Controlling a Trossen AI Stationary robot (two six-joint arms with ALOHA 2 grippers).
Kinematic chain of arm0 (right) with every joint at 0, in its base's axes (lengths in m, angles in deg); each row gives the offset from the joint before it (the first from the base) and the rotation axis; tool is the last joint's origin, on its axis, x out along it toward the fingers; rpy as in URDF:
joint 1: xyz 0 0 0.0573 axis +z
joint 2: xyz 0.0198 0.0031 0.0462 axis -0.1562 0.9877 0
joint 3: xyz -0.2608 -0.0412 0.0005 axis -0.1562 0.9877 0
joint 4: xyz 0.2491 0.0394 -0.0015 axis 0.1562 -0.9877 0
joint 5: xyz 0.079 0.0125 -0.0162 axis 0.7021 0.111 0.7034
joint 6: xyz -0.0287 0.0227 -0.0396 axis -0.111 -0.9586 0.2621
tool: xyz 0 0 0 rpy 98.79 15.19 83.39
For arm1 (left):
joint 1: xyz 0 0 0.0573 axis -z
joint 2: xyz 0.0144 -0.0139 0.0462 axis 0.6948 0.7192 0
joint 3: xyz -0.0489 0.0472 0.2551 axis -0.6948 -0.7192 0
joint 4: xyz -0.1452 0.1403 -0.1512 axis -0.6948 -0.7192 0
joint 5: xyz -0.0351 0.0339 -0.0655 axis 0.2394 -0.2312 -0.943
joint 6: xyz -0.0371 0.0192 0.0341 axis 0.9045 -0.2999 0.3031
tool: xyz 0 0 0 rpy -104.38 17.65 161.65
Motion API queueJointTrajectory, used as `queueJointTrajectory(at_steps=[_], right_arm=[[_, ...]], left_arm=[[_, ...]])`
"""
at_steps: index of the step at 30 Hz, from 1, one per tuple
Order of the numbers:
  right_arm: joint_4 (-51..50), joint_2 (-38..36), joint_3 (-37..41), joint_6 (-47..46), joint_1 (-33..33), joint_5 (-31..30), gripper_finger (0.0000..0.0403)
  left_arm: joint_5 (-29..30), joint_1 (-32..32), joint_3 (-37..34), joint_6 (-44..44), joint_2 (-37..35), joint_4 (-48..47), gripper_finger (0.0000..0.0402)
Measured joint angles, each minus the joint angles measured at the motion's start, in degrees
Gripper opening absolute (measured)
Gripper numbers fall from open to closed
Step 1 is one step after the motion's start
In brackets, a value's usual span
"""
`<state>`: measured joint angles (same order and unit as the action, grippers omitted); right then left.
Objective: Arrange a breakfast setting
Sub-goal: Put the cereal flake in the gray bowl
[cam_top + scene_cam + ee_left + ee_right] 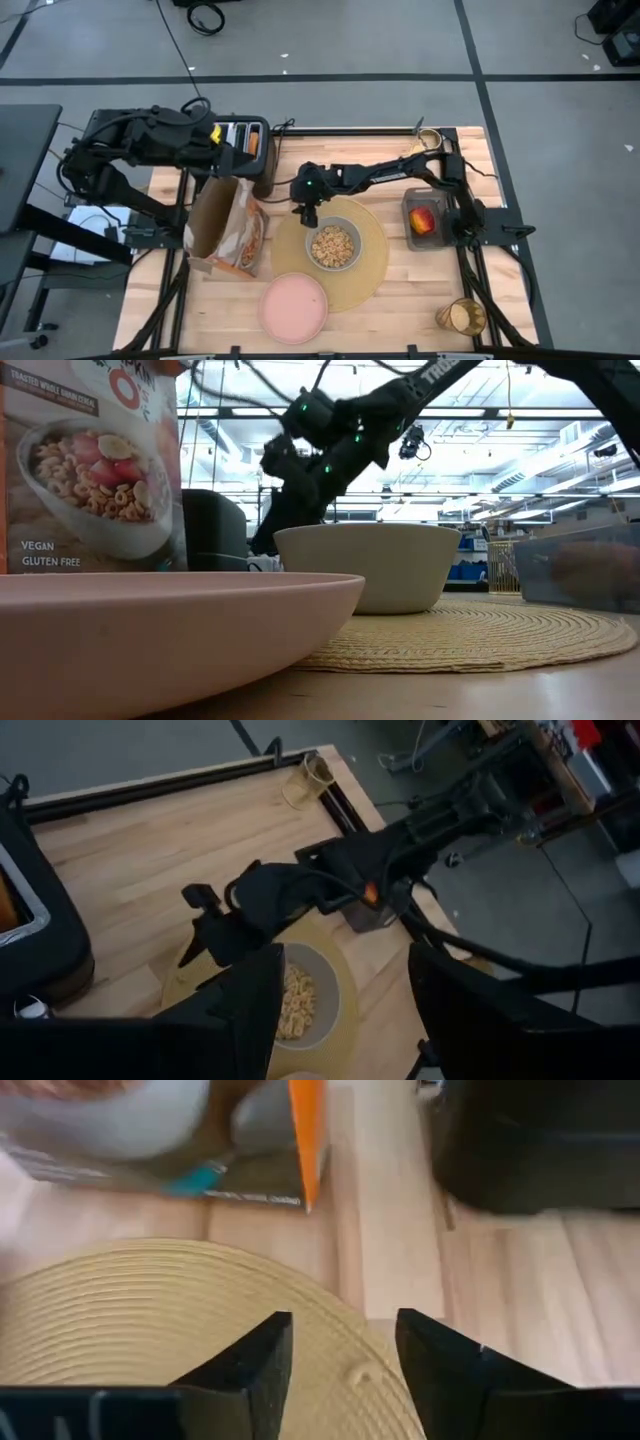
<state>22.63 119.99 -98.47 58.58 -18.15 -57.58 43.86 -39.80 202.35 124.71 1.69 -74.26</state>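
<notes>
The grey-green bowl point(333, 247), filled with cereal, sits on the round tan placemat point(372, 278). The pink plate point(293, 307) lies on the table at the mat's near-left edge. The amber tumbler point(461, 316) stands at the near right corner. The red apple point(424, 219) lies in a clear box. My right gripper point(305, 212) hovers open and empty over the mat's far-left edge point(342, 1320), beside the bowl. My left gripper point(243, 163) is open and empty by the toaster; its wrist view point(347, 958) looks across at the bowl. The spoon does not show.
A cereal bag point(226, 228) stands left of the mat, close to both grippers. The black toaster point(243, 140) sits at the far left with something orange-brown in a slot. A small glass point(429, 140) stands at the far right. Bare wood shows near right.
</notes>
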Motion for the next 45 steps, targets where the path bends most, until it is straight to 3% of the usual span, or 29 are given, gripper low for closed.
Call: queueJointTrajectory(at_steps=[15,21,26,30,38,45], right_arm=[[0.0,3.4,0.0,-2.9,-0.4,-0.2,0.0183],[-1.4,3.2,0.0,-17.7,-0.5,-2.4,0.0181],[-10.9,2.9,-5.3,-28.9,0.2,-2.0,0.0181],[-12.3,2.9,-10.8,-29.1,1.6,-2.1,0.0181],[-22.3,8.7,-18.6,-26.7,1.3,-9.9,0.018],[-24.4,12.2,-20.5,-27.2,1.4,-9.3,0.018]], left_arm=[[0.8,3.6,0.0,1.4,-0.3,-2.2,0.0219],[1.5,3.5,0.0,1.1,-0.3,-5.0,0.0219],[1.5,3.5,0.0,-0.6,0.2,-5.1,0.0219],[1.7,3.0,0.0,-0.6,0.1,-5.1,0.0219],[0.9,1.6,0.0,-0.9,-0.4,-5.2,0.0219],[-0.6,1.6,0.0,-1.0,-0.3,-5.7,0.0219]])
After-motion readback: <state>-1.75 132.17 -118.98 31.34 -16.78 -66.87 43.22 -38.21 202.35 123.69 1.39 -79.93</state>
